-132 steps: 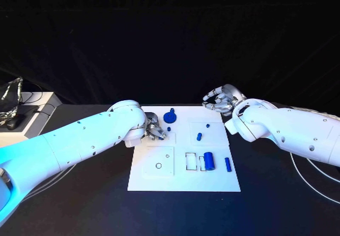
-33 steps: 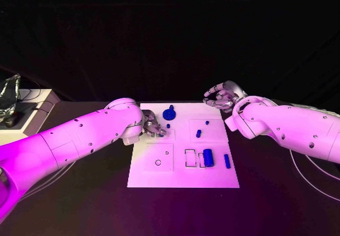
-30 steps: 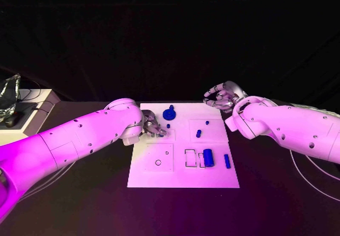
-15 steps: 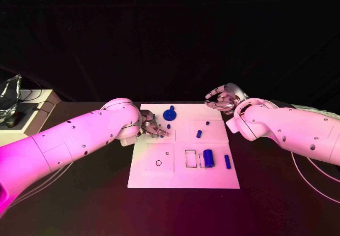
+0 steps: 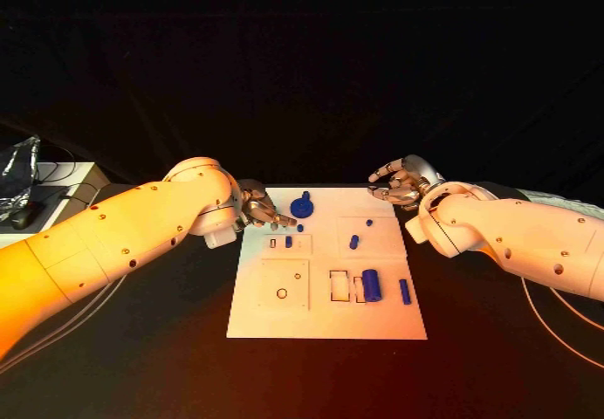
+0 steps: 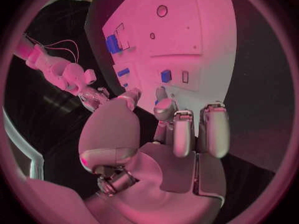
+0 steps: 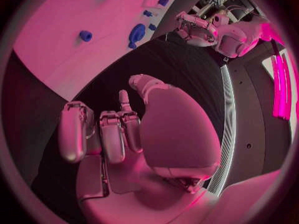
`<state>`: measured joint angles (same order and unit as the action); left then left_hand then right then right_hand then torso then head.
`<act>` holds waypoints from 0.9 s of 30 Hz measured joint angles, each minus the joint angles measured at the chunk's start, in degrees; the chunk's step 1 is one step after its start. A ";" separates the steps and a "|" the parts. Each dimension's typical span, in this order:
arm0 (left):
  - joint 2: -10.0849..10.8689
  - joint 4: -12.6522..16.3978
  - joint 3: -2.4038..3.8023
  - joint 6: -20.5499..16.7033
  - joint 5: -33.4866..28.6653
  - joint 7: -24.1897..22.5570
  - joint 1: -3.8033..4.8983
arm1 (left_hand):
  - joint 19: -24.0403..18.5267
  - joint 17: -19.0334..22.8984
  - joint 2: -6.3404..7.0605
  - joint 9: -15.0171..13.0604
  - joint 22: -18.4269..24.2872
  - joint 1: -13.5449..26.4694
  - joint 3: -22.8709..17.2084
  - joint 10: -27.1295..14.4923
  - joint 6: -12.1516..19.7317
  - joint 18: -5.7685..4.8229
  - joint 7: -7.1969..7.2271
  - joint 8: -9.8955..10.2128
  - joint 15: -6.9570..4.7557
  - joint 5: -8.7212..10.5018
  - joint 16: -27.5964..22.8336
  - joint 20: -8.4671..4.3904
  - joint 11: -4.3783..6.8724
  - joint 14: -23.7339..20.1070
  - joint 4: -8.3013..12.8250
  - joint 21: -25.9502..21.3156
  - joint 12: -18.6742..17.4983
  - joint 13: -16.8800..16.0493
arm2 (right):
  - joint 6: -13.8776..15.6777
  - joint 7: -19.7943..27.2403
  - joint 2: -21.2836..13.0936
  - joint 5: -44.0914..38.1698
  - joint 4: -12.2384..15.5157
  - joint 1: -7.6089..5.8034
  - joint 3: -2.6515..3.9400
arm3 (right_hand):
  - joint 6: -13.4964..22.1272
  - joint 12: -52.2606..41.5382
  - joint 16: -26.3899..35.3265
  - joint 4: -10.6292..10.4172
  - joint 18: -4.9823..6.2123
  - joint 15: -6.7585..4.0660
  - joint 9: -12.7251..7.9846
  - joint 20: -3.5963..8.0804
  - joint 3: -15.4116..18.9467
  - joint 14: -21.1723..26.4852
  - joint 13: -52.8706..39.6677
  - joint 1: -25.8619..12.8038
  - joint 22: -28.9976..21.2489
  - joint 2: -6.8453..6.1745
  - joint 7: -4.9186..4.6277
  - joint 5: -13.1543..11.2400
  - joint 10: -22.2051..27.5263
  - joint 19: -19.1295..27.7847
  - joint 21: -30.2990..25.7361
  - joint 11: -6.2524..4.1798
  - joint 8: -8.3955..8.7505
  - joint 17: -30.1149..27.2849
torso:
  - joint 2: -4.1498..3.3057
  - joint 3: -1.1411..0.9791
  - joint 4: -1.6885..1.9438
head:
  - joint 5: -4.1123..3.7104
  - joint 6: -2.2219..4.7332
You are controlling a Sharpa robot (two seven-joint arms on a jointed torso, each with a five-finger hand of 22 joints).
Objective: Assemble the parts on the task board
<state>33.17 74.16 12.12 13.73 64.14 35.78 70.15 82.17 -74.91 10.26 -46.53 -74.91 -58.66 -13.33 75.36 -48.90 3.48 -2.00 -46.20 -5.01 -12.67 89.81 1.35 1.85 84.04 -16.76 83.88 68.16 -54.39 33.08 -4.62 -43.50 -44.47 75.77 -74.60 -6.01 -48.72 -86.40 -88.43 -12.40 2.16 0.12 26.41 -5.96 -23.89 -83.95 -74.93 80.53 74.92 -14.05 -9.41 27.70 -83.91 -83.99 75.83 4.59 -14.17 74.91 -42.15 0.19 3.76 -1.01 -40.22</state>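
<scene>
We see the white task board (image 5: pixel 327 305) lying in the middle of the black tabletop (image 5: pixel 151 367). Toward its far edge stands a large blue part (image 5: pixel 302 207) with a round body and a peg, and a small blue part (image 5: pixel 288 242) sits in a slot just beside an empty rectangular outline. Two more small blue parts (image 5: pixel 353 242) lie in the far right quarter. Near the right edge a blue cylinder (image 5: pixel 370 285) lies beside a rectangular cut-out, with a slim blue bar (image 5: pixel 405 291) next to it.

Our left hand (image 5: pixel 261 212) hangs at the board's far left edge, fingers closed together and holding nothing. Our right hand (image 5: pixel 401 184) hovers off the board's far right corner, fingers curled in; we see nothing in it.
</scene>
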 measured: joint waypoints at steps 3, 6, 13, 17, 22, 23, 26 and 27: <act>1.18 0.06 0.89 0.00 -0.59 0.21 0.01 | -1.76 0.00 -1.37 0.99 0.37 -1.48 0.14 -2.86 1.70 0.00 -1.02 1.95 0.50 -0.67 -0.91 0.48 -0.70 -0.07 0.00 -1.42 -2.57 3.57 | 0.04 0.11 -0.19 0.02 -0.19 0.02 0.00 | 0.17 0.00 0.00 0.00 0.00 0.00 0.00 0.00 0.00 0.00 0.00 0.00 0.00 0.00 -0.17 0.00 0.00 0.00 0.00 0.00 0.00 0.00 | 0.00 -0.04 0.07 | -0.09 0.17; 1.80 -0.62 1.29 -0.27 -1.36 0.24 0.03 | -4.48 0.00 -2.64 2.55 3.88 -3.82 -0.32 -8.23 3.83 0.00 -2.34 4.29 1.50 -1.20 -2.74 1.16 -1.89 -0.02 -0.05 -3.73 -8.46 11.50 | 0.13 0.29 -0.31 0.20 -0.27 0.02 0.00 | 0.18 0.00 0.00 0.00 0.00 0.00 0.06 0.00 0.00 0.00 0.00 0.00 0.00 0.00 -0.18 0.00 0.00 0.00 0.00 0.00 0.00 0.00 | -0.03 -0.03 0.16 | -0.19 0.33; 2.06 -4.02 1.70 -2.02 -2.38 0.11 0.21 | -5.19 0.00 -3.02 6.65 5.21 -6.65 -3.45 -11.89 5.90 0.90 -4.06 8.42 2.68 -1.53 -3.45 2.35 -3.69 0.00 0.08 -4.84 -12.76 17.83 | 0.34 0.69 -0.36 1.67 -0.18 -0.07 0.01 | 0.18 0.89 0.24 0.00 0.89 0.00 0.06 0.00 0.00 0.00 0.01 0.00 -0.01 0.00 -0.18 0.00 0.00 0.00 -0.77 0.00 0.00 0.00 | -0.26 0.00 0.16 | -0.19 0.86; 1.65 -6.41 1.75 -3.12 -2.42 0.03 0.87 | -5.14 0.00 -2.74 7.10 5.00 -6.92 -3.45 -12.03 5.96 0.90 -4.12 8.65 2.95 -1.53 -3.44 2.40 -3.83 -0.14 0.08 -4.84 -12.76 18.24 | 0.44 0.81 -0.42 2.50 -0.11 -0.54 0.00 | 0.18 1.13 0.45 0.09 0.88 0.00 0.09 0.00 -0.09 0.00 0.01 0.00 -0.01 0.00 -0.18 0.00 0.00 0.00 -1.04 0.00 0.00 0.00 | -0.53 -0.01 0.10 | 0.05 1.20; 0.14 -9.23 1.78 -4.10 -2.15 -0.12 2.00 | -4.86 0.00 -1.89 7.73 4.64 -6.77 -3.45 -12.10 6.11 0.90 -4.26 9.09 3.10 -1.53 -3.44 2.68 -3.90 0.00 0.08 -4.84 -12.76 18.23 | 0.58 0.86 -0.45 3.09 -0.12 -1.29 0.01 | 0.18 1.40 0.45 0.16 0.89 0.00 0.17 0.00 -0.16 0.00 0.02 -0.38 -0.01 -0.38 -0.18 0.01 0.00 0.00 -1.44 0.00 0.00 0.00 | -1.08 0.07 0.15 | -0.10 1.64; -0.34 -9.95 1.78 -4.27 -2.07 -0.20 2.22 | -4.78 0.00 -1.61 7.87 4.58 -6.49 -3.45 -12.10 6.11 0.90 -4.26 9.09 3.10 -1.53 -3.44 2.76 -3.90 0.00 0.08 -4.62 -12.76 18.20 | 0.61 0.87 -0.44 3.19 -0.10 -1.41 0.01 | 0.18 1.41 0.45 0.16 0.89 0.00 0.17 0.00 -0.16 0.00 0.02 -0.38 -0.01 -0.38 -0.18 0.01 0.00 0.00 -1.44 0.00 0.00 0.00 | -1.23 0.11 0.18 | -0.12 1.75; -1.43 -11.58 1.79 -4.61 -1.85 -0.45 2.56 | -4.58 0.00 -0.70 8.31 4.08 -5.58 -2.59 -12.10 6.11 0.90 -4.26 9.08 3.10 -1.19 -3.09 2.96 -3.90 0.00 -0.07 -4.32 -12.48 18.08 | 0.69 0.90 -0.38 3.39 0.11 -1.75 0.01 | 0.18 1.42 0.61 0.16 0.89 0.00 0.17 0.00 -0.16 0.00 0.02 -0.38 -0.01 -0.38 -0.18 0.01 0.00 0.00 -1.45 0.00 0.00 0.00 | -1.63 0.18 0.24 | -0.21 2.01; -1.74 -12.06 1.79 -4.72 -1.79 -0.56 2.62 | -4.58 0.00 -0.62 8.38 3.91 -5.50 -2.28 -12.10 6.11 0.90 -4.26 9.09 3.09 -1.18 -3.09 2.96 -3.90 0.00 -0.06 -4.21 -12.44 17.97 | 0.71 0.91 -0.38 3.44 0.20 -1.87 0.02 | 0.18 1.42 0.68 0.16 0.89 0.00 0.17 0.12 -0.16 0.00 0.02 -0.38 -0.01 -0.38 -0.18 0.01 0.00 0.12 -1.68 0.00 0.00 0.00 | -1.75 0.21 0.25 | -0.26 2.04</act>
<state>31.43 62.10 13.91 9.01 62.35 35.22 72.77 77.59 -74.91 9.64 -38.16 -71.00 -64.16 -15.61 63.26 -42.80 4.38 -6.26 -37.12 -1.92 -13.86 86.72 4.31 -2.05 84.04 -16.82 79.67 55.72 -36.42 33.79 -3.70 -43.87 -41.03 75.97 -76.47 -5.99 -48.54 -84.98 -87.75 -12.24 3.05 0.12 26.58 -5.84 -24.05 -83.95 -74.91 80.15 74.91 -14.43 -9.59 27.70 -83.91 -83.87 74.15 4.59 -14.17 74.91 -43.90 0.41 4.00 -1.26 -38.17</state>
